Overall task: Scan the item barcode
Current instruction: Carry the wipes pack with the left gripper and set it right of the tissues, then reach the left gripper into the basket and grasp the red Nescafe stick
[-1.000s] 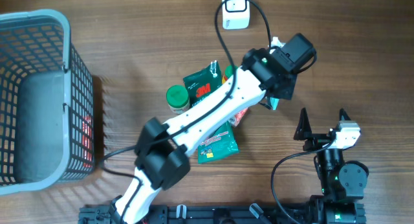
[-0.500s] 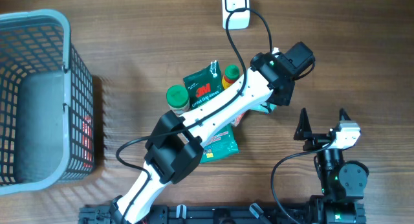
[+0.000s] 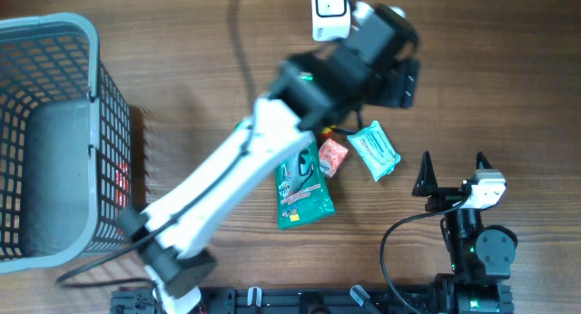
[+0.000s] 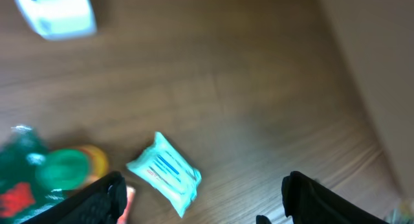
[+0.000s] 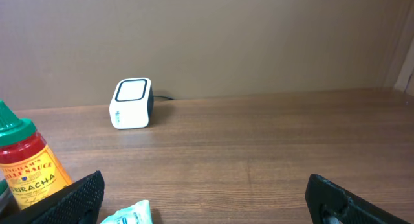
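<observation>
The right end effector (image 3: 452,173) is seen nearest the base, its 2 fingers spread wide with nothing between them, low over the brown wooden surface (image 3: 508,69). Just beyond its left finger, the small teal plastic packet with printed lines (image 3: 375,151) is laid flat on the surface, touched by neither arm. A small red-orange sachet (image 3: 333,156) is set just beside it, and a flat green foil pouch (image 3: 304,191) lies next to that, partly covered by the white left arm. From the right wrist, a red sauce bottle with a green cap (image 5: 26,166) is seen standing upright. Farther on, the left end effector (image 4: 206,191) is held above the surface with its 2 fingers apart and empty, the teal packet below it. The white box-shaped barcode scanner (image 3: 329,14) sits at the far edge. A grey plastic mesh basket (image 3: 113,142) is placed well apart at the left.
</observation>
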You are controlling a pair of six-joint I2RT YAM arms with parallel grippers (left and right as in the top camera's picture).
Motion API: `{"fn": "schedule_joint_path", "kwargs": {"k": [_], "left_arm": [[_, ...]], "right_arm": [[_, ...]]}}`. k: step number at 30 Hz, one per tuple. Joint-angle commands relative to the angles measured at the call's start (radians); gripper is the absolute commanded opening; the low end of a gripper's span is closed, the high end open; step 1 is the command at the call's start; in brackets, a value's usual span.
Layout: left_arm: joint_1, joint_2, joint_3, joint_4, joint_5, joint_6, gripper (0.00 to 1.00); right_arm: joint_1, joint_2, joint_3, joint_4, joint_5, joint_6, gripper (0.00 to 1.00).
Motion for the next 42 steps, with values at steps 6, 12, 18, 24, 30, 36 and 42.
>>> {"fn": "schedule_joint_path", "kwargs": {"k": [6,12,18,24,30,36,42], "left_arm": [[0.345,-0.383,0.026,-0.172,-0.274,-0.158,1.00],[0.858,-0.483,0.026,-0.465,-0.293,-0.520,1.00],[1.252,-0.472,-0.026,-0.666,-0.185,-0.682,1.00],[1.474,-0.457,-0.234,-0.639,-0.136,-0.735,1.00],[1.543,-0.407,-0.570,-0.448,-0.010,-0.735,1.00],[1.552,-0.351,-0.866,-0.177,0.055,-0.728,1.00],[1.552,-0.246,-0.942,-0.110,0.080,-0.666,0.98]], "right_arm": [[0.004,0.000,-0.001,0.003,0.006,-0.009,1.00],[0.004,0.000,-0.001,0.003,0.006,-0.009,1.00],[0.004,0.000,-0.001,0.003,0.006,-0.009,1.00],[0.004,0.000,-0.001,0.003,0.006,-0.010,1.00],[0.004,0.000,-0.001,0.003,0.006,-0.010,1.00],[0.004,0.000,-0.001,0.003,0.006,-0.009,1.00],[0.004,0.000,-0.001,0.003,0.006,-0.009,1.00]]}}
